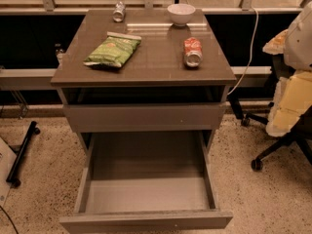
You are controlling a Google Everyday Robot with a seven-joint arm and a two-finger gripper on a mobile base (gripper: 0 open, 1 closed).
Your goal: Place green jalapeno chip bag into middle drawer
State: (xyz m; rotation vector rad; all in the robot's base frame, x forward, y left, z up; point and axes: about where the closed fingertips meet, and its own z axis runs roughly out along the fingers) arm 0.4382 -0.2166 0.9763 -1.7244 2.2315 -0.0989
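Observation:
The green jalapeno chip bag (113, 50) lies flat on the left half of the grey-brown cabinet top (151, 65), its white sealed edge toward the back. The middle drawer (146, 194) is pulled out wide open at the bottom of the view, with tall side walls and a bare floor. My gripper is in view, part of the pale bulky shape (298, 33) at the right edge.
A red soda can (192, 51) lies on the right of the cabinet top. A white bowl (181, 13) and a silver can (119, 11) sit at the back. A shallower drawer front (144, 117) is above the open drawer. An office chair (285, 126) stands to the right.

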